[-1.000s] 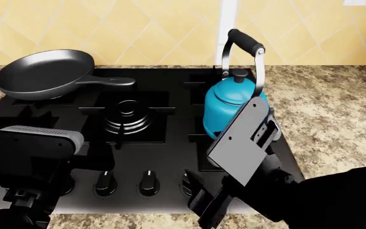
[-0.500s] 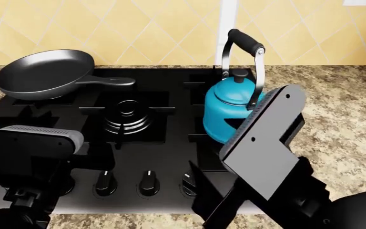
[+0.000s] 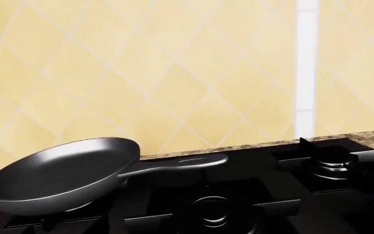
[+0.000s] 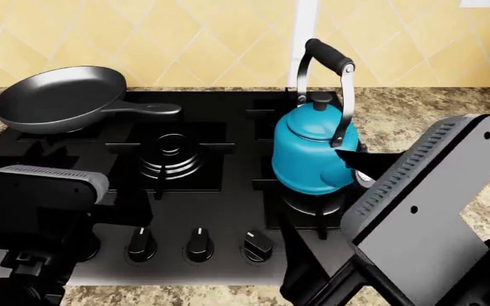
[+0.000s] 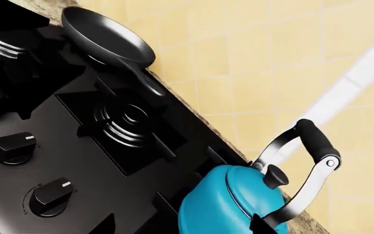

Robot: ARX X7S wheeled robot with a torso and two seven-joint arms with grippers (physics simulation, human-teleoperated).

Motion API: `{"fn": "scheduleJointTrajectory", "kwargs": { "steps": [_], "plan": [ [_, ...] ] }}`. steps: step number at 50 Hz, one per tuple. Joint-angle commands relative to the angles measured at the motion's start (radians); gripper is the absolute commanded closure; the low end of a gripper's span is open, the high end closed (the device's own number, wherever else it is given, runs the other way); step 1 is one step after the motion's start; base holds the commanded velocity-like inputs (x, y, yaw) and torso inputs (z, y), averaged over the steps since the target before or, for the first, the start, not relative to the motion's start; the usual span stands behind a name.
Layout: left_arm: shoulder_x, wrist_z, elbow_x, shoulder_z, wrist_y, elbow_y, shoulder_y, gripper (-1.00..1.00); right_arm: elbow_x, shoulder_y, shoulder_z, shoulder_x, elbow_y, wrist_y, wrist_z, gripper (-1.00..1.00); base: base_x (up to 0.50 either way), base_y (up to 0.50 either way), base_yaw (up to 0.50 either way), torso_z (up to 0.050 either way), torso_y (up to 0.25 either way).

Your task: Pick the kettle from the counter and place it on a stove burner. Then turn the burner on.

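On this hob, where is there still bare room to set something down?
The middle burner, between the frying pan and the kettle, is bare. So is the counter right of the kettle, up to the right arm. Crowded: the front strip with its knobs, flanked by both arms.

Glossy teal-blue kettle (image 4: 313, 156) with black lid knob and black-topped silvery handle; dark grey frying pan (image 4: 58, 99); flat black hob (image 4: 202, 191); speckled beige-and-brown counter (image 4: 432, 121); yellow diamond-tiled wall (image 4: 143, 38) with one white stripe.
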Motion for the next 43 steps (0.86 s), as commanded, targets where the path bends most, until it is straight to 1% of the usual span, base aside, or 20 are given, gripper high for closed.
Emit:
{"fn": "scheduleJointTrajectory", "kwargs": {
  "steps": [1,10,14,20,23,24,26,29,31,37,39,43],
  "plan": [
    [-0.003,-0.006,-0.007,-0.006,0.002,0.005,-0.004,-1.0,0.098,0.039,0.036,0.053,-0.046,-0.036,0.087,-1.0,0.0,0.0,0.0,0.0,0.0],
    [-0.008,-0.01,-0.01,-0.008,0.003,0.008,-0.003,-1.0,0.206,0.007,0.141,0.041,-0.051,-0.013,0.183,-1.0,0.0,0.0,0.0,0.0,0.0],
    [-0.011,-0.01,-0.011,-0.014,0.007,0.006,-0.001,-1.0,0.303,-0.012,0.21,0.015,-0.051,0.009,0.284,-1.0,0.0,0.0,0.0,0.0,0.0],
    [-0.007,-0.007,-0.019,-0.028,0.025,0.011,0.014,-1.0,0.398,-0.072,0.309,-0.041,-0.05,0.06,0.403,-1.0,0.0,0.0,0.0,0.0,0.0],
    [0.011,-0.006,-0.037,-0.085,0.08,0.016,0.062,-1.0,0.417,-0.106,0.35,-0.053,-0.05,0.079,0.429,-1.0,0.0,0.0,0.0,0.0,0.0],
    [0.015,-0.01,-0.085,-0.132,0.104,0.032,0.099,-1.0,0.422,-0.12,0.364,-0.057,-0.051,0.086,0.437,-1.0,0.0,0.0,0.0,0.0,0.0],
    [0.013,-0.007,-0.089,-0.179,0.14,0.065,0.155,-1.0,0.43,-0.129,0.38,-0.058,-0.05,0.092,0.445,-1.0,0.0,0.0,0.0,0.0,0.0],
    [0.005,-0.017,-0.125,-0.22,0.154,0.083,0.172,-1.0,0.432,-0.137,0.391,-0.053,-0.05,0.096,0.448,-1.0,0.0,0.0,0.0,0.0,0.0],
    [0.001,-0.011,-0.136,-0.249,0.173,0.109,0.206,-1.0,0.436,-0.146,0.399,-0.053,-0.052,0.095,0.453,-1.0,0.0,0.0,0.0,0.0,0.0],
    [0.018,0.044,-0.078,-0.294,0.236,0.122,0.329,-1.0,0.437,-0.139,0.394,-0.044,-0.052,0.089,0.453,-1.0,0.0,0.0,0.0,0.0,0.0],
    [0.014,0.034,-0.093,-0.317,0.238,0.126,0.346,-1.0,0.43,-0.143,0.394,-0.048,-0.051,0.089,0.452,-1.0,0.0,0.0,0.0,0.0,0.0],
    [0.019,0.048,-0.073,-0.345,0.263,0.163,0.415,-1.0,0.433,-0.139,0.392,-0.045,-0.051,0.085,0.453,-1.0,0.0,0.0,0.0,0.0,0.0]
  ]
}}
